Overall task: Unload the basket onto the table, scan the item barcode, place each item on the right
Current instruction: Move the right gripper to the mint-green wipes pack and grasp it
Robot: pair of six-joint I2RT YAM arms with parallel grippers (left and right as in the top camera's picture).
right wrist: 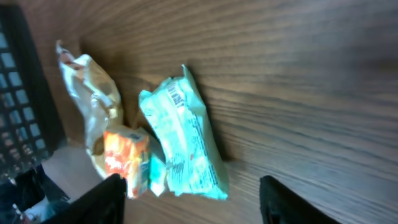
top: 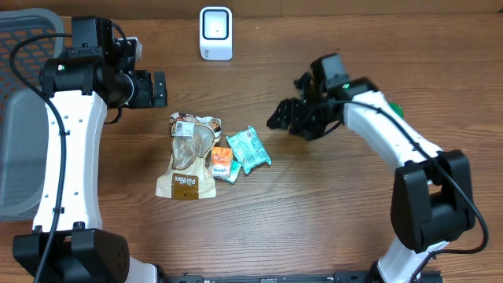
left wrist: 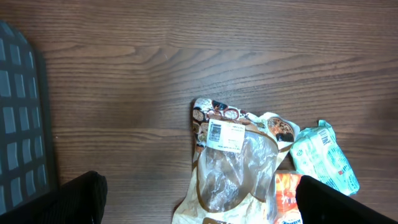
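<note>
Three items lie together mid-table: a tan and clear bag (top: pixel 189 157) (left wrist: pixel 233 162) with a white barcode label (left wrist: pixel 225 135), a small orange packet (top: pixel 222 163) (right wrist: pixel 124 158), and a teal packet (top: pixel 248 148) (right wrist: pixel 186 143). A white barcode scanner (top: pixel 215 33) stands at the far edge. My left gripper (top: pixel 157 89) (left wrist: pixel 202 208) hovers open above and left of the bag, holding nothing. To the right of the teal packet, my right gripper (top: pixel 284 116) (right wrist: pixel 196 208) is open. The packet's near end shows between its fingers without touching them.
A grey mesh basket (top: pixel 20 118) (left wrist: pixel 22 143) fills the left side of the table. Something green (top: pixel 395 108) peeks out behind the right arm. Bare wood lies between the items and the scanner.
</note>
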